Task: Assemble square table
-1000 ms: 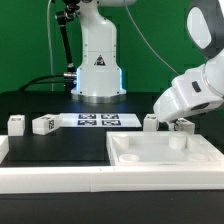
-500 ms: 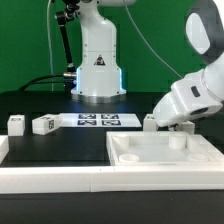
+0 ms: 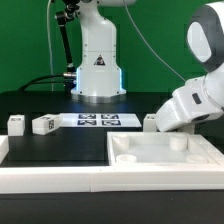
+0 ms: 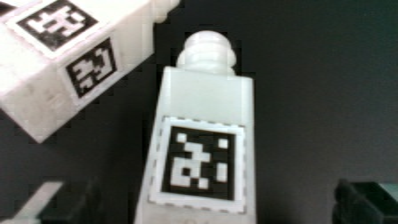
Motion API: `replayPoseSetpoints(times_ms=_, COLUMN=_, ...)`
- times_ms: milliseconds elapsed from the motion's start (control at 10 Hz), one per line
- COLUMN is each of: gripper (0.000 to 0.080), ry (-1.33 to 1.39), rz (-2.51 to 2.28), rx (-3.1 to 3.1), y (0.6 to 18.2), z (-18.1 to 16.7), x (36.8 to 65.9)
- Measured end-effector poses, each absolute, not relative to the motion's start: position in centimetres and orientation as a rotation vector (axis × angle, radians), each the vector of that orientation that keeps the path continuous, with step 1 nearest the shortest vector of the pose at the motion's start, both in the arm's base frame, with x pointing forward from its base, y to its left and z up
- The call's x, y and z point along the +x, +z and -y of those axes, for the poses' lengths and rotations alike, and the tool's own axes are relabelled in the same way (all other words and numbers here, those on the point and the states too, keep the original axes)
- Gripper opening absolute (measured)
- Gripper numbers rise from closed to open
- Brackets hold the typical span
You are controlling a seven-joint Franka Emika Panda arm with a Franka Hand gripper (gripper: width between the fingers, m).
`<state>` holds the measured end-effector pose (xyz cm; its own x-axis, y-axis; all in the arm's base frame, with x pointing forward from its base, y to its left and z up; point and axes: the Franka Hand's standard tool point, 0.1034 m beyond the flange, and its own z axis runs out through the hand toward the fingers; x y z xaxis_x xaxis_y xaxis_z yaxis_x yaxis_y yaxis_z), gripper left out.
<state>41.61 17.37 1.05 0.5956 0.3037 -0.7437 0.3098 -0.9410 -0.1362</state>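
1. The gripper (image 4: pixel 201 203) is spread wide. Its dark fingertips (image 4: pixel 43 203) show only at the two sides of the wrist view, one on each side of a leg, and neither touches it. It holds nothing.
2. That tagged leg (image 4: pixel 199 140) lies on the black bench (image 4: pixel 311 60), lengthwise between the open jaws. Its tag faces up and its rounded screw tip (image 4: pixel 210 48) points away from the fingertips.
3. A second leg (image 4: pixel 68 62) lies near it at an angle and shows two tags. A strip of bench separates the two.
4. Seen from the room, the arm (image 3: pixel 190 105) is bent low over the far right part of the bench, behind the slab. Its white hand hides the fingers from this side.
5. The leg by the hand (image 3: pixel 150 122) stands just to the exterior view's left of it, close to the slab's far edge.
6. The square slab (image 3: pixel 165 160) lies flat at the bench's near right corner, against the rail (image 3: pixel 50 180) along the near edge.
7. An outer leg (image 3: pixel 15 124) and an inner leg (image 3: pixel 43 124) sit near the bench's left edge, side by side but apart.
8. The marker board (image 3: pixel 98 121) lies flat in mid-bench toward the far edge, in front of the robot base (image 3: pixel 98 70).
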Motion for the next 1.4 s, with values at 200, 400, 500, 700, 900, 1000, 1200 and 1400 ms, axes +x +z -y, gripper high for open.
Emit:
replayPoseSetpoints(times_ms=200, gripper=0.0649, ry=-1.303, rz=-0.54, rx=2.799, y=1.0, z=-17.4, x=41.6)
replayPoseSetpoints(times_ms=400, gripper=0.0554, ry=-1.303, rz=-0.542, rx=2.799, y=1.0, z=-17.4, x=41.6)
replayPoseSetpoints(times_ms=500, gripper=0.0554, ry=-1.302, rz=-0.544, rx=2.799, y=1.0, z=-17.5, x=41.5)
replayPoseSetpoints(times_ms=700, gripper=0.0287, ry=-1.302, rz=-0.547, rx=2.798, y=1.0, z=-17.6, x=41.5)
replayPoseSetpoints(times_ms=900, gripper=0.0287, ry=-1.302, rz=-0.548, rx=2.798, y=1.0, z=-17.6, x=41.5)
replayPoseSetpoints(times_ms=1000, gripper=0.0287, ry=-1.303, rz=-0.552, rx=2.799, y=1.1, z=-17.6, x=41.5)
replayPoseSetpoints(times_ms=1200, gripper=0.0287, ry=-1.321, rz=-0.595, rx=2.804, y=1.7, z=-17.3, x=41.6)
replayPoseSetpoints(times_ms=1400, gripper=0.0288, ry=-1.333, rz=-0.594, rx=2.808, y=4.3, z=-16.5, x=42.3)
